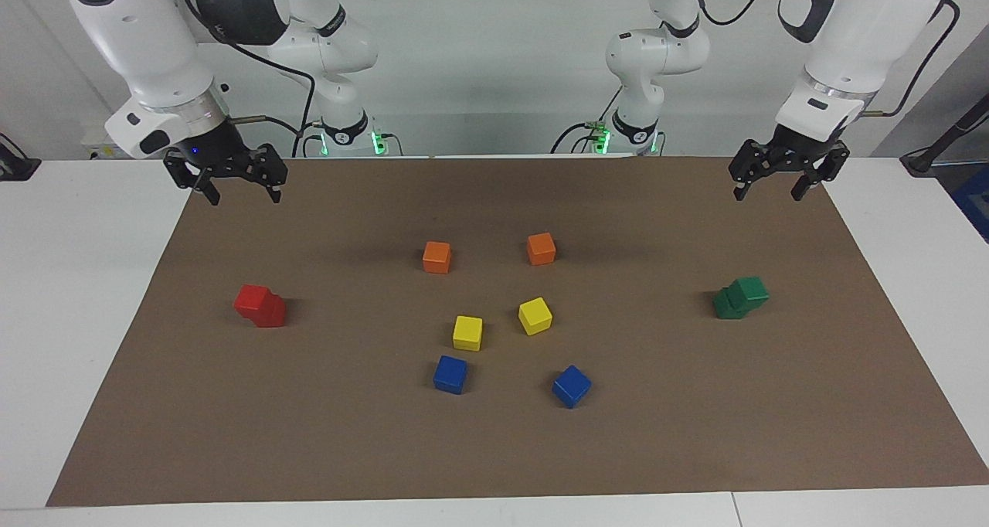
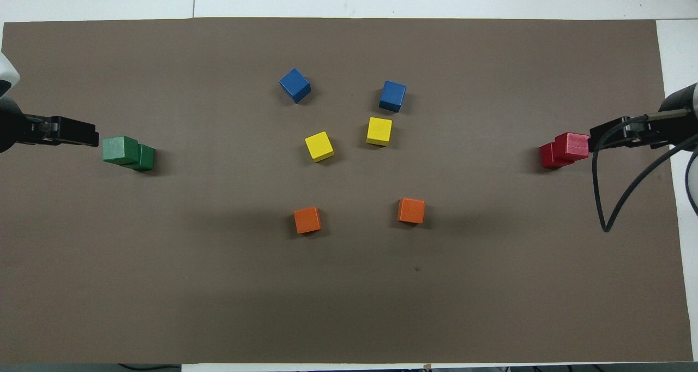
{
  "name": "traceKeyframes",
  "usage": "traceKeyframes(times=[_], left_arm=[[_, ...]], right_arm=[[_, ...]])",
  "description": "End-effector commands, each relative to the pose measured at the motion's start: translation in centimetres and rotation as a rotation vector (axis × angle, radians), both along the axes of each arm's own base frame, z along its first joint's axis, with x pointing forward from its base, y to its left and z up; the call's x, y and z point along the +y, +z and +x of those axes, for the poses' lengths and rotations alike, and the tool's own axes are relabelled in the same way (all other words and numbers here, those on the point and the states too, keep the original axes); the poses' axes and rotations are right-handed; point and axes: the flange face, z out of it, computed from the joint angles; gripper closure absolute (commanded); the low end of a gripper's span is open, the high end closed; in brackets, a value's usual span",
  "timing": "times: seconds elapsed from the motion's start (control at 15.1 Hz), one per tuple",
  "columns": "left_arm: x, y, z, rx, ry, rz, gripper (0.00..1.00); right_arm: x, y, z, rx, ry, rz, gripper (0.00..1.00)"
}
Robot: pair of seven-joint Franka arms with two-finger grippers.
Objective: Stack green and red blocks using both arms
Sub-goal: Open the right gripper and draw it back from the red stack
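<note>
Hanging open & empty over the mat's (image 1: 695,450) ends: left gripper (image 1: 780,183), right gripper (image 1: 239,187). Green blocks (image 1: 740,297) stacked at left arm's end, red blocks (image 1: 260,305) stacked at right arm's end.

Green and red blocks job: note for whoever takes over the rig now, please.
Left gripper: open, empty, raised over the brown mat at its own end.
Right gripper: open, empty, raised over the mat at its end.
Green stack: one green block on another, top one offset.
Red stack: same, also offset.
Done: both stacks stand, released.
Left: nothing obvious; maybe square up the top blocks.
</note>
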Motion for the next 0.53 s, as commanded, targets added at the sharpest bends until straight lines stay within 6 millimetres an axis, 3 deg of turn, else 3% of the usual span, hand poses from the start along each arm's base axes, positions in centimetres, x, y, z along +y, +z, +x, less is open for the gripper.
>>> traceKeyframes(times=[0.0,0.46], left_arm=[[0.00,0.58,-0.28,-0.014,0.009,-0.009,0.00],[0.00,0.58,-0.28,-0.014,0.009,-0.009,0.00]], right_arm=[[-0.04,0.12,-0.07,0.028,0.014,0.025,0.00],[-0.30,0.16,-0.11,0.031,0.013,0.008,0.00]])
